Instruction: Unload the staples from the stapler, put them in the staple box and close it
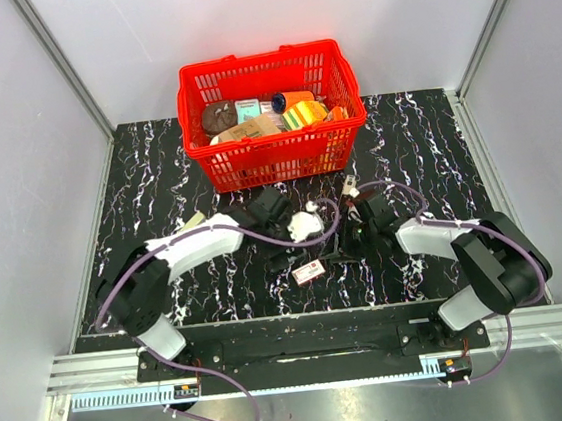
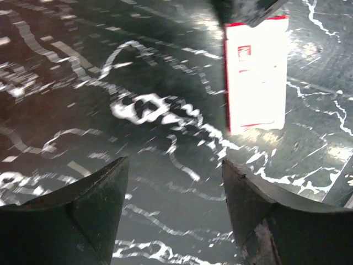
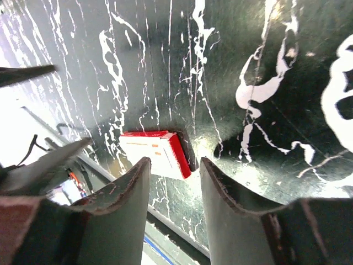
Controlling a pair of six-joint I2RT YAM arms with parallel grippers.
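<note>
No stapler can be seen on the black marbled table between the two grippers. No staples show in any view. My left gripper is open over bare table, with nothing between its fingers. My right gripper is open too, its jaws apart and empty, pointing down and to the left over the table. A small flat red-and-white box lies just beyond the tips of both grippers.
A red basket full of packaged goods stands at the back middle of the table. The metal rail of the table's near edge runs just past the box. Grey walls close in both sides.
</note>
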